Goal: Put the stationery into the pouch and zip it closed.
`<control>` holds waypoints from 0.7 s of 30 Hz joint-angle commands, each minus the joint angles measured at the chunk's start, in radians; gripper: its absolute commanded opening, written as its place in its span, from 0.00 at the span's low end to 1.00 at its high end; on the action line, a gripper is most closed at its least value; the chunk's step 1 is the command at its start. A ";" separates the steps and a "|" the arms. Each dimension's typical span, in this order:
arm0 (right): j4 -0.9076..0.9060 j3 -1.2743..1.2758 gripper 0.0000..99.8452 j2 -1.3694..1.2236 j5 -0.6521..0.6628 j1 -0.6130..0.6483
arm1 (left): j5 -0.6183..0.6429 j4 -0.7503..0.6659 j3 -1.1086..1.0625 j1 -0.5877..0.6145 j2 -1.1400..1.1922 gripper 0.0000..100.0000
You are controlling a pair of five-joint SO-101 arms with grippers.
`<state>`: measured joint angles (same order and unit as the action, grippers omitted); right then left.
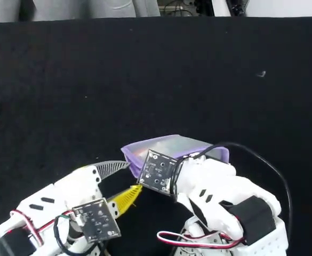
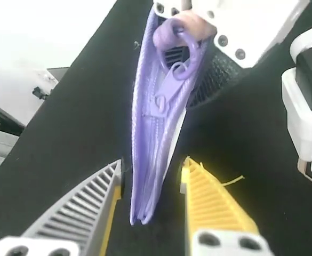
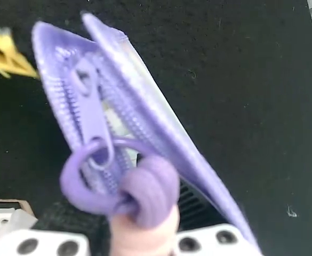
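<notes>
Purple pouch (image 1: 172, 146) is around 6 o'clock with the black table (image 1: 65, 80) behind it, just below centre, held on edge with one broad face tilted up toward the high cam. Right arm comes in from 5 o'clock. The right gripper (image 2: 198, 50) is clamped on the pouch at the zipper end, with fabric pinched between two black ribbed fingers. Can't tell whether the pouch's lower edge touches the table. Zipper slider (image 3: 84, 80) is close to the pouch's corner. The pull ring (image 3: 86, 181) hangs off it, and a knotted bead (image 3: 150, 192) rests just beside the right gripper's fingers. Can't tell how much of the zip is closed; something pale shows in the gap beside the teeth. Left arm comes in from 7 o'clock. The left gripper (image 2: 151, 161) has its jaws spread, grey finger (image 2: 86, 208) on one side of the pouch's free end and yellow finger (image 2: 209, 208) on the other. The pouch's edge is between them, with a gap on both sides and no contact.
</notes>
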<state>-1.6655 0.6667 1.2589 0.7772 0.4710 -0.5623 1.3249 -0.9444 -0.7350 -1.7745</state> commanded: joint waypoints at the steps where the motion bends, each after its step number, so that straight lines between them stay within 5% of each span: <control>1: 0.026 0.005 0.01 -0.005 0.011 -0.014 | 0.018 -0.081 -0.036 -0.015 0.008 0.19; 9: 0.026 0.007 0.01 -0.004 0.011 -0.014 | 0.018 -0.328 -0.217 0.076 0.008 0.19; 14: 0.028 0.001 0.01 -0.004 0.011 -0.018 | 0.021 -0.333 -0.237 0.027 0.008 0.18; 18: 0.028 0.001 0.01 -0.004 0.006 -0.021 | 0.021 -0.341 -0.277 0.019 0.000 0.02; 21: 0.040 -0.022 0.01 -0.004 0.002 -0.052 | 0.021 -0.334 -0.285 0.021 0.000 0.05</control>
<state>-1.6471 0.6728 1.2589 0.7772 0.4634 -0.5562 1.0104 -1.2298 -0.7089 -1.7714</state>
